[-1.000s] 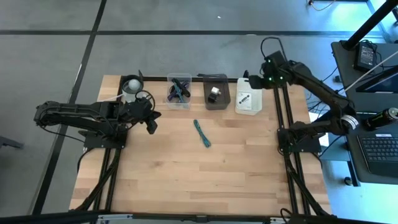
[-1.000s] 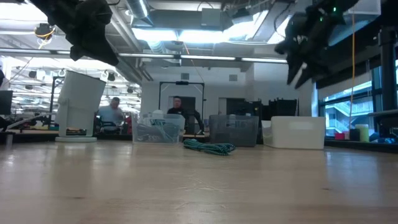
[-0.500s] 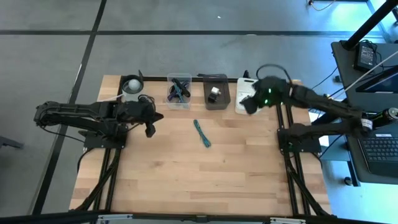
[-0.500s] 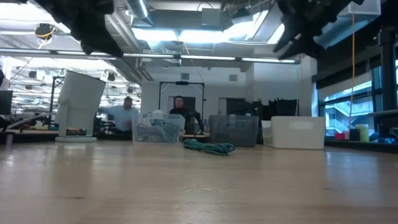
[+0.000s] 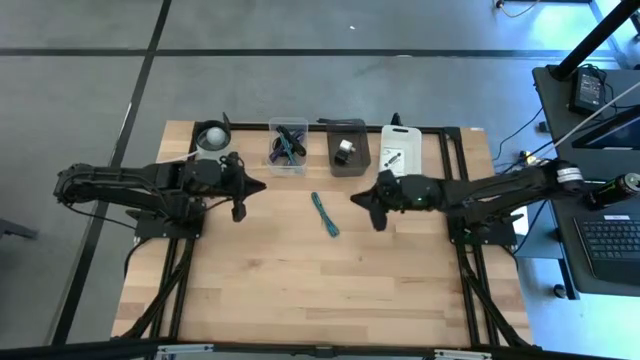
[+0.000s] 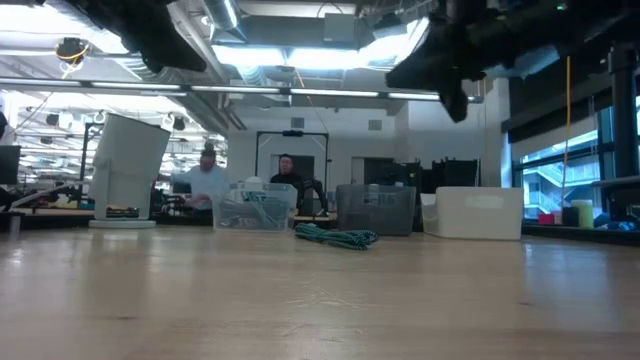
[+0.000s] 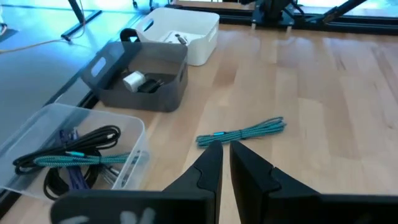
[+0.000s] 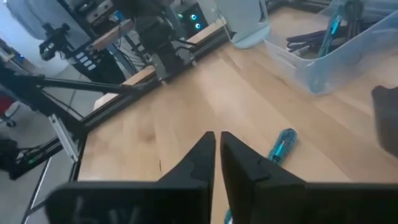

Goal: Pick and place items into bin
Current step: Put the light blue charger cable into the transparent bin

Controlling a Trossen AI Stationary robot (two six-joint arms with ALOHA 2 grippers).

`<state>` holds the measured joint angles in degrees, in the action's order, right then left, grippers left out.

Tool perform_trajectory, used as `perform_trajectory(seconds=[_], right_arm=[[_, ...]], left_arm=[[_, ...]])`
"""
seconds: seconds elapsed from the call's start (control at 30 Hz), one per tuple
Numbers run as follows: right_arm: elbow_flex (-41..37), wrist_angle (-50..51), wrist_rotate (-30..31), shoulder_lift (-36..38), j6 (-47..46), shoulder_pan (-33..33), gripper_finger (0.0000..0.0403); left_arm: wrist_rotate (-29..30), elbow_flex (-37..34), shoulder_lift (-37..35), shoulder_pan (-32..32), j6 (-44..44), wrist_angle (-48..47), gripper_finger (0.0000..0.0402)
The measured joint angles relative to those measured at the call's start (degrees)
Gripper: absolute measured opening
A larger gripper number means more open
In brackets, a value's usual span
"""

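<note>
A teal strap lies flat on the wooden table between my two grippers; it also shows in the low view and in both wrist views. My left gripper hovers to its left, shut and empty. My right gripper hovers to its right, shut and empty, its fingers pointing toward the strap's end. A clear bin holds teal and purple straps and a black cable. A grey bin holds a small white and black piece. A white bin holds printed cards.
The three bins stand in a row along the table's far edge. A white cylinder-shaped device stands at the far left corner. Bare wood lies around the strap and toward the near edge. People move in the room beyond the table.
My right arm has swung from above the white bin at the far right, toward the table's middle and nearer, and now hangs just right of the teal strap. The strap has not moved.
</note>
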<state>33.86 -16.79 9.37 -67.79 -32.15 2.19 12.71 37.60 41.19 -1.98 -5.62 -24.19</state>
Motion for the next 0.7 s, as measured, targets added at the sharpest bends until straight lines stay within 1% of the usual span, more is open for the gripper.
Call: perform_trajectory(seconds=[0.07, 0.13, 0.2, 0.23, 0.3, 0.43, 0.5, 0.53, 0.6, 0.7], right_arm=[[2.21, -0.12, 0.32, -2.93, -0.23, 0.26, 0.0018], [5.09, 0.13, 0.36, -5.8, 2.01, 0.49, 0.0006], [9.03, 3.29, 0.67, -8.35, 4.75, 0.69, 0.0005], [11.41, 7.42, 1.55, -9.28, 5.24, 0.78, 0.0006], [16.81, 20.25, 2.84, -10.82, 3.14, 0.78, 0.0005], [27.32, 50.25, 3.24, -13.48, -8.38, 0.76, 0.0003], [30.16, 61.11, 3.35, -14.01, -11.92, 1.47, 0.0003], [30.47, 64.47, 3.45, -14.01, -12.53, 2.08, 0.0002], [29.85, 66.2, 4.37, -13.53, -10.52, 4.06, 0.0002], [25.52, 61.16, 4.73, -10.6, -5.44, 7.26, 0.0002]], left_arm=[[0.02, 0.0, -0.28, 0.0, 0.67, 0.01, 0.0026], [-0.42, 0.0, -0.32, 0.0, 0.93, -0.07, 0.0023], [-0.88, 0.0, -0.46, 0.0, 1.66, -0.03, 0.0017], [-1.09, 0.0, -0.48, 0.0, 1.87, -0.01, 0.0014], [-2.0, 0.0, -0.48, 0.0, 1.9, -0.05, 0.0006], [-2.36, 0.0, -0.43, 0.0, -0.13, -0.01, 0.0003], [-1.98, 0.0, -0.43, 0.0, -2.32, 0.29, 0.0004], [-1.46, 0.0, -0.39, 0.0, -2.96, 0.81, 0.0004], [-0.58, 0.0, -0.17, 0.0, -3.16, 1.92, 0.0003], [-0.48, 0.04, 0.98, 0.08, -3.2, 4.68, 0.0001]])
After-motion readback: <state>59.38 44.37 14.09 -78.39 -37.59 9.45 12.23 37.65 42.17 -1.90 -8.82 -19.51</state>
